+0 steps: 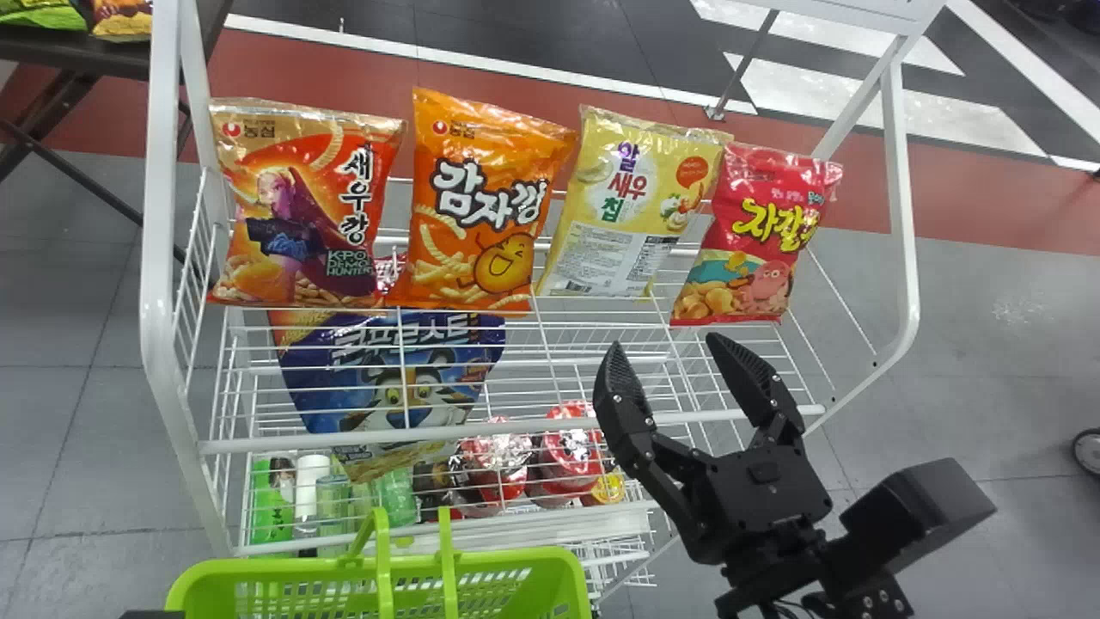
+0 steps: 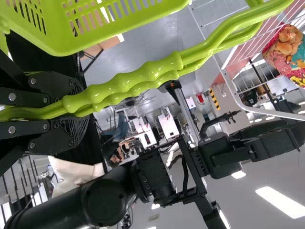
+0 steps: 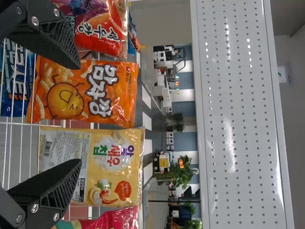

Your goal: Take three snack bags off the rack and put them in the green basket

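Far L, at the upper edge of the head view: a dark tabletop (image 1: 86, 57) w/ packaged snacks (image 1: 125, 19) on it. Next, a white wire rack (image 1: 161, 215) takes up most of the scene.

Near side, toward bottom L, is the green basket (image 1: 202, 580), close in front of the rack. The L hand (image 2: 77, 109) is clamped on its handles (image 2: 124, 86), which run together btwn the two fingers.

Rack's upper tier, L to R, 4 snack bags propped upright: red-orange w/ a cartoon figure (image 1: 301, 206), orange w/ a smiling potato (image 1: 481, 206), pale yellow (image 1: 632, 211), & red-pink (image 1: 748, 241). Lower down, thru the wires: a big blue bag w/ a tiger (image 1: 404, 370), then red-topped containers (image 1: 567, 456).

Toward the R, the R hand (image 1: 663, 344) is at the rack's front, below the yellow & red-pink bags, pointing up at the rack, fingers spread well apart. R wrist view has the orange & yellow bags beyond those fingers, plus a white panel w/ rows of small holes (image 3: 243, 114).
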{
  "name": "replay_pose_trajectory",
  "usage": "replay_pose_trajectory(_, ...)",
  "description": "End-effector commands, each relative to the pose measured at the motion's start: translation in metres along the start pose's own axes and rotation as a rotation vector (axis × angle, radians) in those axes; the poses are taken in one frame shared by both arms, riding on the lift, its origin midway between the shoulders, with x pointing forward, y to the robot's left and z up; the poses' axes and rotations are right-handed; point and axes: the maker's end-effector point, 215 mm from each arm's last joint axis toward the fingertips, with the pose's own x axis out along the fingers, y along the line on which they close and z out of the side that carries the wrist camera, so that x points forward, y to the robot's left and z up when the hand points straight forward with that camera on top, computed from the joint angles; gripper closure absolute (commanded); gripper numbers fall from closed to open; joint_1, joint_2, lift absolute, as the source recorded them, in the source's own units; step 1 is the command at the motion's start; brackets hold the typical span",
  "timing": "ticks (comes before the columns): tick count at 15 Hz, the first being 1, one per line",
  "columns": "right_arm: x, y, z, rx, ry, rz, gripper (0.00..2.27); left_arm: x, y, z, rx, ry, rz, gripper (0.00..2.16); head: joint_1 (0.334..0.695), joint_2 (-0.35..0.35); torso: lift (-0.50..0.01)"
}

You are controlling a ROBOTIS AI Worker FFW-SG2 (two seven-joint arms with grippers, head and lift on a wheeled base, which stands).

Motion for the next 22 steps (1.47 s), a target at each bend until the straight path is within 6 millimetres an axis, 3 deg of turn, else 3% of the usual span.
replay_pose_trajectory(1,0.0,0.0,0.001,0.002,-0.003,0.0,0.13,0.001,-0.001,0.0,0.001,-0.001,-0.002,1.16,0.695,-0.35,-0.022)
replay_pose_trajectory(16,0.003,-0.002,-0.004,0.009,-0.008,-0.003,0.13,0.003,-0.003,-0.002,0.0,0.004,-0.009,1.16,0.695,-0.35,-0.022)
replay_pose_trajectory(19,0.035,0.01,-0.022,0.039,-0.023,0.04,0.13,0.008,-0.005,-0.005,-0.001,0.015,-0.017,1.16,0.695,-0.35,-0.022)
replay_pose_trajectory(22,0.076,0.056,-0.029,0.056,-0.034,0.126,0.12,0.011,-0.004,-0.006,0.006,0.026,-0.012,1.16,0.695,-0.35,-0.022)
